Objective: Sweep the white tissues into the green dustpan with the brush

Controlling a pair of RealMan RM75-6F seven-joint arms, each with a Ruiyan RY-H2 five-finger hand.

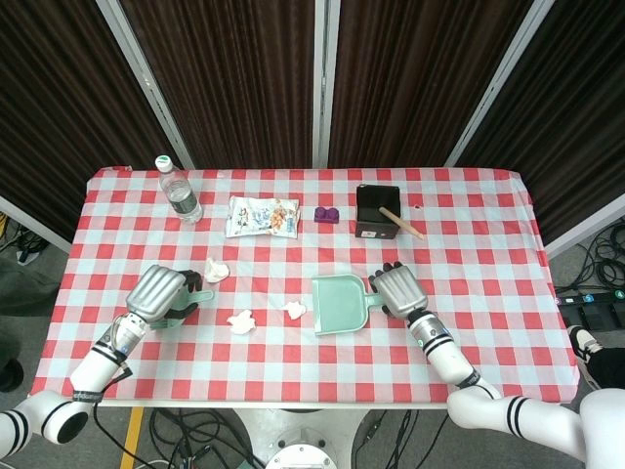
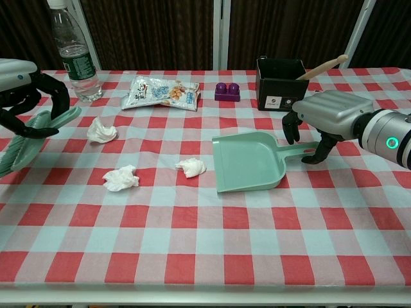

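The green dustpan point(image 1: 337, 304) point(image 2: 247, 162) lies flat mid-table, mouth toward the tissues. My right hand point(image 1: 395, 289) point(image 2: 329, 113) arches over its handle point(image 2: 297, 150), fingers down on both sides, apart and not closed around it. Three crumpled white tissues lie left of the pan: one nearest its mouth point(image 1: 294, 310) point(image 2: 191, 167), one in the middle point(image 1: 240, 320) point(image 2: 120, 178), one farther back point(image 1: 216, 270) point(image 2: 101, 131). My left hand point(image 1: 159, 293) point(image 2: 29, 90) grips the green brush point(image 2: 26, 138) at the table's left, bristles low near the cloth.
A water bottle point(image 1: 179, 191) point(image 2: 74, 54) stands at the back left. A snack bag point(image 1: 262, 216), a purple block point(image 1: 326, 213) and a black box point(image 1: 375, 211) with a wooden stick point(image 2: 324, 65) line the back. The table's front edge is near.
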